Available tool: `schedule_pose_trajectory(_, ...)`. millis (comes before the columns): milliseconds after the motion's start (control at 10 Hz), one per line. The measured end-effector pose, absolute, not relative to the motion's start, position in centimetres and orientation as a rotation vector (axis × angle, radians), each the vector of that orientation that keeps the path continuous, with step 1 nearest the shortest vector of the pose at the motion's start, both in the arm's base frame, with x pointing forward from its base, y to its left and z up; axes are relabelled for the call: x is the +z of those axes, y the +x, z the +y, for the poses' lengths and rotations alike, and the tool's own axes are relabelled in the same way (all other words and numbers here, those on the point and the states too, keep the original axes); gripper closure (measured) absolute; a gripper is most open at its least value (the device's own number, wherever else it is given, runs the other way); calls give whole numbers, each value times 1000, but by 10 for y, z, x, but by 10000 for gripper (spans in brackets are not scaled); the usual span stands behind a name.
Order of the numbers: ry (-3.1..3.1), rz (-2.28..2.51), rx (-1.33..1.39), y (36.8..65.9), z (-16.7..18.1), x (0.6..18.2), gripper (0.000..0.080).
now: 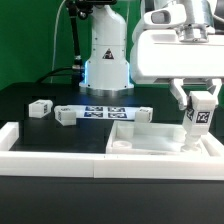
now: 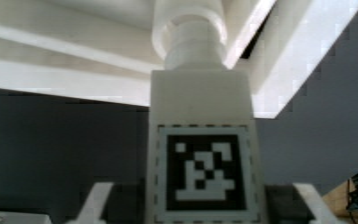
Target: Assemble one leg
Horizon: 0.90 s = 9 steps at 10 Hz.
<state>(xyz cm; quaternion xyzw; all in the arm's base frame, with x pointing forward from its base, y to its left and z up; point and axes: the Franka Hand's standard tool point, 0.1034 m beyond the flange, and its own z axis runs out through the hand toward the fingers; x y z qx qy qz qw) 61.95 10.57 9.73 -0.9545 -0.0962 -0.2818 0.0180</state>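
Leg (image 1: 200,122): pinched upright by the gripper (image 1: 199,106), long axis vertical. The lower end is set over the white panel (image 1: 150,148), at the corner on the exterior view's right. Contact cannot be told.

White arm (image 1: 106,40) and gripper (image 1: 197,104), cased in rounded shells.
A blue-lit band (image 1: 106,77) is seen near the foot, a dark triangular mark (image 1: 101,53) above, black cables (image 1: 76,30) alongside.
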Motion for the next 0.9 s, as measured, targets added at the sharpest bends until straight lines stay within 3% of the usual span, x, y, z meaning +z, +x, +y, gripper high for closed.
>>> schedule_pose_trajectory(900, -2949, -299, -964, 596, 99, 72, 507)
